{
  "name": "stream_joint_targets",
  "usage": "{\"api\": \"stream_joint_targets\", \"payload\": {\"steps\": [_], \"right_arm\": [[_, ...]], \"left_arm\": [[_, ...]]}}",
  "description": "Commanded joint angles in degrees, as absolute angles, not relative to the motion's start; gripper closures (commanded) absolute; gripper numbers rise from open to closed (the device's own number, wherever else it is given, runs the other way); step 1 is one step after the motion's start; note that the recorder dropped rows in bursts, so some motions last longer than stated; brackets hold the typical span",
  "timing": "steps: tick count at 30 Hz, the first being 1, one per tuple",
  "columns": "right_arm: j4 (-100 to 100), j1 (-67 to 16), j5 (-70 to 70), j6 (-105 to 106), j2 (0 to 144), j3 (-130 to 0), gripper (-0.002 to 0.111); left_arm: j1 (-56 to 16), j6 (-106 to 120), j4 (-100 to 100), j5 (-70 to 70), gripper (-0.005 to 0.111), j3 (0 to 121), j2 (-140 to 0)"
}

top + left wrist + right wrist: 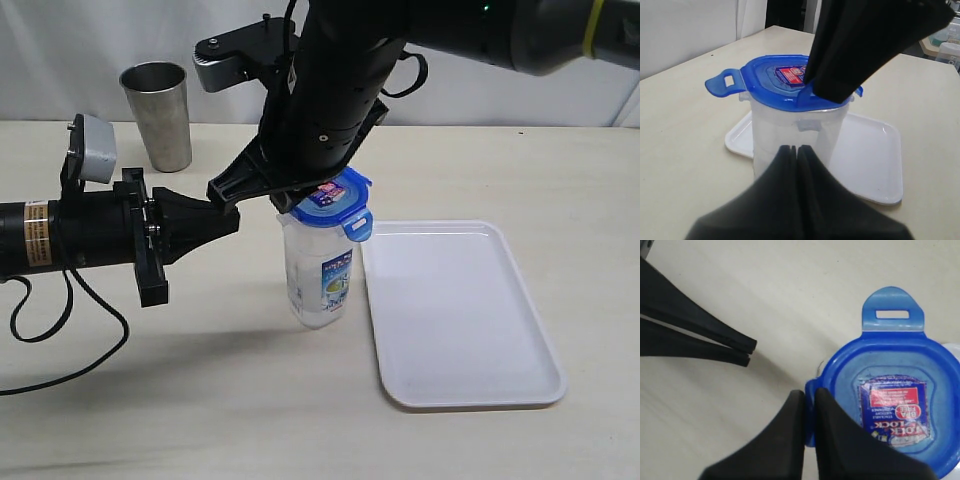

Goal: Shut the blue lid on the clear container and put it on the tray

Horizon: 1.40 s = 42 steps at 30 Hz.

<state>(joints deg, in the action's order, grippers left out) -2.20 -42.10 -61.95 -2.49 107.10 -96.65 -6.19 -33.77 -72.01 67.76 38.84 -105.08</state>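
The clear container [320,275] stands upright on the table just left of the white tray [460,310]. The blue lid [338,198] sits on its mouth, slightly tilted, with one flap [892,310] sticking out sideways. My right gripper [810,392] comes down from above and is shut on a flap at the lid's edge [815,94]. Level with the container's upper part, my left gripper [797,148] lies horizontal. Shut on nothing, its tips [751,352] point at the container from the left, a short gap away.
A grey steel tumbler [158,115] stands at the back left. The tray [870,155] lies flat beside the container [790,130], holding nothing. A black cable [60,330] trails from the left arm over the table's front left.
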Motion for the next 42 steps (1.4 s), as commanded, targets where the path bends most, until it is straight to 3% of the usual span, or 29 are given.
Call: {"api": "stream_joint_targets", "payload": {"steps": [1, 4, 9, 15, 42], "right_arm": [[-2.15, -42.19, -61.19, -2.46, 107.21, -96.31, 0.104], [-2.15, -42.19, -61.19, -2.35, 107.21, -96.31, 0.102], [-2.15, -42.19, -61.19, -2.35, 107.21, -96.31, 0.088], [-2.15, -42.19, -61.19, -2.35, 107.21, -96.31, 0.079], [3.17, -42.19, -59.18, 1.7, 107.21, -96.58, 0.079]], "left_arm": [[-6.7, -34.04, -71.46, 67.69, 0.107, 38.54, -105.35], [-6.7, -34.04, -71.46, 67.69, 0.107, 38.54, -105.35], [-6.7, -34.04, -71.46, 67.69, 0.107, 38.54, -105.35], [-6.7, -34.04, -71.35, 67.69, 0.107, 38.54, -105.35], [-6.7, -34.04, -71.23, 67.69, 0.107, 38.54, -105.35]]}}
